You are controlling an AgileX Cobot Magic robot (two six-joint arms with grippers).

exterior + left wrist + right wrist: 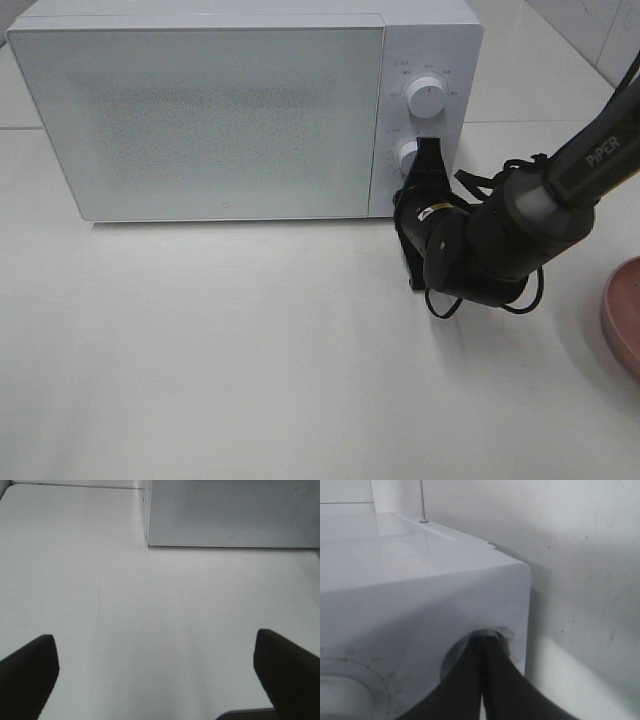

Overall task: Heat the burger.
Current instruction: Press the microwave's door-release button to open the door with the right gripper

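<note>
Exterior high view has the microwave [200, 120] door shut and the right gripper [428, 160] nosed against the button below the lower knob [407, 155] with its jaws pressed together, likely to open the door. No burger shows anywhere. The left gripper [160, 675] hangs with jaws spread above the desk [200, 350]. A pink plate [625, 310] hugs the frame's right edge, close in front of the arm.
</note>
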